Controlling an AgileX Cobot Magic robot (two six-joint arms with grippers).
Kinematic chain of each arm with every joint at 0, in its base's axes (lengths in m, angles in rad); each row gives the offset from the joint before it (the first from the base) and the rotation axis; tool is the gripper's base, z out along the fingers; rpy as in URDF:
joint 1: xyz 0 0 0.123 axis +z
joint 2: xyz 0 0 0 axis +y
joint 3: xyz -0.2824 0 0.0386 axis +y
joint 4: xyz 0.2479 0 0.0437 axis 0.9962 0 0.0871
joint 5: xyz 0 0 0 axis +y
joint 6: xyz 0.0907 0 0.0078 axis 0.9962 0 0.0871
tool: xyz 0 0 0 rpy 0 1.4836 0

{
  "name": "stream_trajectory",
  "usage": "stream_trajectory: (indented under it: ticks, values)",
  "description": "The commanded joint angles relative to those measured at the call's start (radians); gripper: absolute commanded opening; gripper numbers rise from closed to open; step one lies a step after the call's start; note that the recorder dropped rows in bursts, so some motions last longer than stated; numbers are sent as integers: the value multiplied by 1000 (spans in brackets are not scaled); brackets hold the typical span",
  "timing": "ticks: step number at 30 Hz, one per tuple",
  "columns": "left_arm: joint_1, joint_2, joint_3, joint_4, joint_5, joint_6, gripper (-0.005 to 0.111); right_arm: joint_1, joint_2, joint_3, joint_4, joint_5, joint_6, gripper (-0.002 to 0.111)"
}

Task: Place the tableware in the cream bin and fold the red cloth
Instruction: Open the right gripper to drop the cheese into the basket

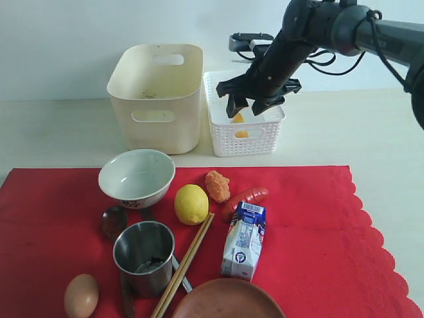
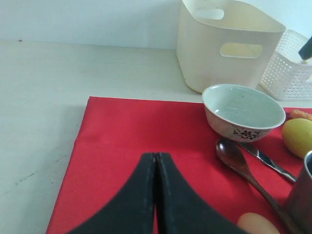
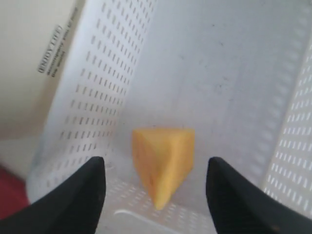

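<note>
On the red cloth (image 1: pixel 311 232) lie the white bowl (image 1: pixel 137 177), dark spoon (image 1: pixel 114 220), steel cup (image 1: pixel 144 255), chopsticks (image 1: pixel 185 262) and brown plate (image 1: pixel 228 299). The knife (image 2: pixel 268 161) lies beside the spoon (image 2: pixel 234 153). The cream bin (image 1: pixel 156 93) stands behind the cloth. My right gripper (image 1: pixel 250 105) hangs open over the white basket (image 1: pixel 245 126), and an orange wedge (image 3: pixel 163 163) lies loose on the basket floor below its open jaws (image 3: pixel 153 168). My left gripper (image 2: pixel 156 155) is shut and empty above the cloth's left part (image 2: pixel 122 126).
Food lies on the cloth: lemon (image 1: pixel 191 204), fried piece (image 1: pixel 217 186), sausage (image 1: pixel 245 197), milk carton (image 1: pixel 244 240) and egg (image 1: pixel 81 296). The basket stands right beside the cream bin. Pale tabletop surrounds the cloth.
</note>
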Motion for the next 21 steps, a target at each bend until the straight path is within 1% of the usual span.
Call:
stream_trajectory:
  ticks: [1, 10, 12, 18, 21]
  values:
    - [3, -5, 2, -2, -11, -6, 0, 0, -54, -12, 6, 45, 2, 59]
    - [3, -5, 2, -2, -11, -6, 0, 0, -143, -12, 2, 222, -26, 59]
    - [3, -5, 2, -2, -11, -6, 0, 0, -168, 2, 2, 239, -26, 59]
    - [3, -5, 2, -2, -11, -6, 0, 0, -267, 115, 2, 229, -54, 59]
    - [3, -5, 2, -2, -11, -6, 0, 0, -326, 208, 2, 197, -70, 59]
